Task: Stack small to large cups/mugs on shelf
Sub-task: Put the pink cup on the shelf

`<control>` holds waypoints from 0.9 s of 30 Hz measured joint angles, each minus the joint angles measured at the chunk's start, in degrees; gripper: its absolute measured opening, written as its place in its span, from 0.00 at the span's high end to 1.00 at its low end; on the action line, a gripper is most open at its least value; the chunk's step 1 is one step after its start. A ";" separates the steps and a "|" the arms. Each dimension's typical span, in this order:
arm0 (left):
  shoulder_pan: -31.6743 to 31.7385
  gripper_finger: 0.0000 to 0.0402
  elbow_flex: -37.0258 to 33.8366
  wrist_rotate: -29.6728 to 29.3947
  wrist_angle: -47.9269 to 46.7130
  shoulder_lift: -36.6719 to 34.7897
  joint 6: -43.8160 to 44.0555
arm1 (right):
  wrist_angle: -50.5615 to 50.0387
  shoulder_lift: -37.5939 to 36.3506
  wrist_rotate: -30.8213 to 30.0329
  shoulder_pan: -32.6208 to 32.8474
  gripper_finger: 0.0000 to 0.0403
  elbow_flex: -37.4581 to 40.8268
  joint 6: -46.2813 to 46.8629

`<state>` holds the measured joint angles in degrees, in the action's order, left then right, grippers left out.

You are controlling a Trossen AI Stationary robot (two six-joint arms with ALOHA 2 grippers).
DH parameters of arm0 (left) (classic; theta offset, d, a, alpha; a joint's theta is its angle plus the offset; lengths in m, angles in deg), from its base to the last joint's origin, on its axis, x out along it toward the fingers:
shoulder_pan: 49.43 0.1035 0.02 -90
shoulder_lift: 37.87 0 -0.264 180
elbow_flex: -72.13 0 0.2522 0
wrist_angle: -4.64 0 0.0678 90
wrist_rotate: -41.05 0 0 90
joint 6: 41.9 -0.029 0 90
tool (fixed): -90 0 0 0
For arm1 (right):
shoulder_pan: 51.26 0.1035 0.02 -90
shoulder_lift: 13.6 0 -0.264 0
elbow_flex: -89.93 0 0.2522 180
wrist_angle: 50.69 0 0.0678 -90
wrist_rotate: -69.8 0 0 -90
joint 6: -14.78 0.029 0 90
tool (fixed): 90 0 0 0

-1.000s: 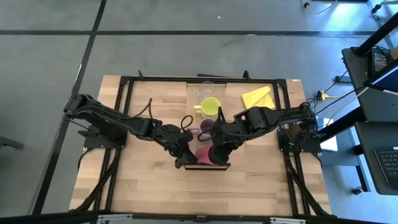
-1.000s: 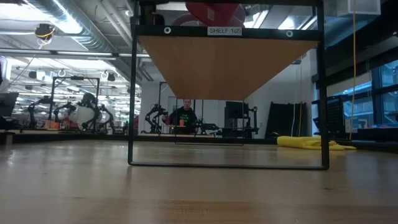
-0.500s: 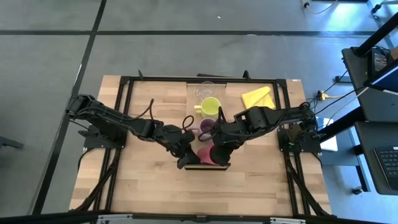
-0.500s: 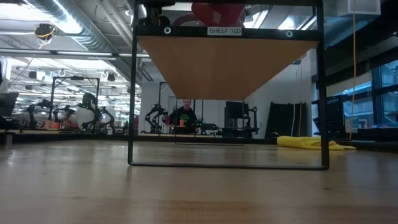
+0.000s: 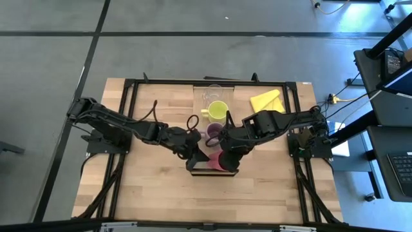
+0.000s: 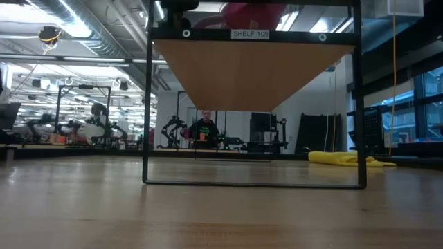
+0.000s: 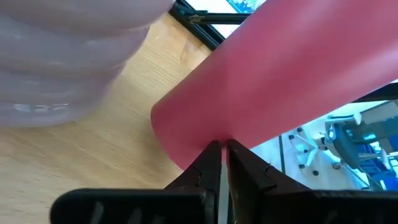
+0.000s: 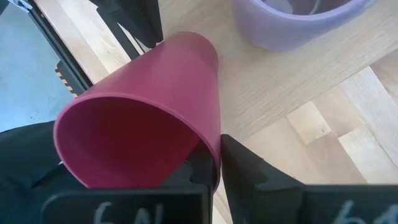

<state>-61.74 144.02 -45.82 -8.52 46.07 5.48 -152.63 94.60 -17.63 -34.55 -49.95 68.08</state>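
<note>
The red cup [image 5: 212, 160] is at the near end of the light-wood shelf [image 5: 199, 119], tilted on its side, between my two grippers. My right gripper [image 5: 225, 158] is shut on its rim. My left gripper [image 5: 198, 156] is shut, with its tips at the cup's base end. Behind the red cup, standing in a row on the shelf, are the purple mug [image 5: 214, 133], the yellow-green mug [image 5: 217, 111] and the clear glass [image 5: 214, 94]. The low view shows the red cup [image 6: 250, 12] above the shelf's dark front edge [image 6: 252, 33]. My left gripper's shut fingertips [image 7: 214, 152] touch the lower edge of the red cup's base end [image 7: 205, 134], coming from the table's left. The cup is tilted above them. My right gripper holds the red cup's rim [image 8: 214, 146], one finger inside the mouth and one [image 8: 249, 168] outside, from the table's right. The cup is tilted, with its mouth toward this gripper.
A yellow cloth [image 5: 267, 101] lies on the tabletop at the far right, also seen in the low view [image 6: 342, 158]. A black frame [image 5: 129, 84] runs around the table's edges. A person sits far off in the room [image 6: 205, 128].
My left gripper has moved toward the table's right, up to the red cup's base end. The red cup, held by my right gripper, has shifted a little toward the table's right above the shelf's near end.
</note>
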 joint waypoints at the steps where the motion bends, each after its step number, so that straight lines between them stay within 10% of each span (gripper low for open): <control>1: 0.06 0.95 0.00 0.00 -0.19 0.00 -0.01 | 0.04 0.00 0.00 -0.02 0.94 0.00 0.00; 27: 0.04 0.95 -0.04 0.83 -5.42 0.07 0.01 | 6.50 0.00 2.32 -1.95 0.80 0.00 -4.37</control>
<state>-61.71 143.98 -44.98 -13.94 46.13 5.49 -146.14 94.60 -15.31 -36.49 -49.95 63.71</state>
